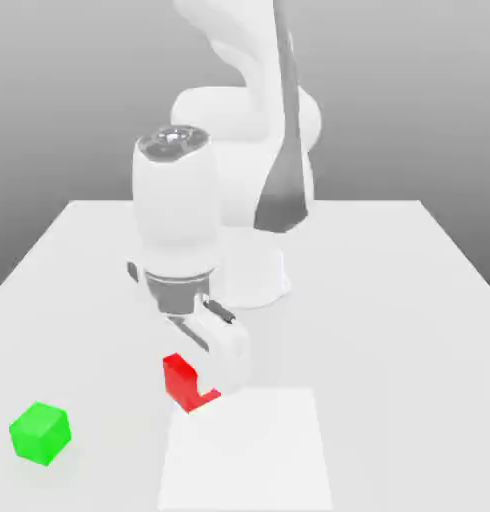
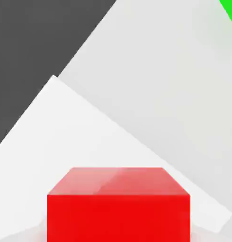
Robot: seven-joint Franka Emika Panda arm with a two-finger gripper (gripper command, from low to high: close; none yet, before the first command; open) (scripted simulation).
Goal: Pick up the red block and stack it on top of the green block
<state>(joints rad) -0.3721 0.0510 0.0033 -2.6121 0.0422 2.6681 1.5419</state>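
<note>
Gripper (image 1: 204, 372) has the red block (image 1: 179, 378), lower middle of the exterior view, raised above the table (image 1: 389, 300) surface. The fingers are squeezing it, not just straddling it. Green block (image 1: 40, 432) sits well apart in the lower left corner. I'd make sure the pinch is centred and firm before lifting further, then go straight up so the cube doesn't twist.

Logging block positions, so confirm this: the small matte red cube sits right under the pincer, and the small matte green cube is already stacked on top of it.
One part is wrong. The small matte green cube is not stacked; the exterior view shows it on the white table, apart, toward that view's left. The small matte red cube does sit under the pincer.
</note>
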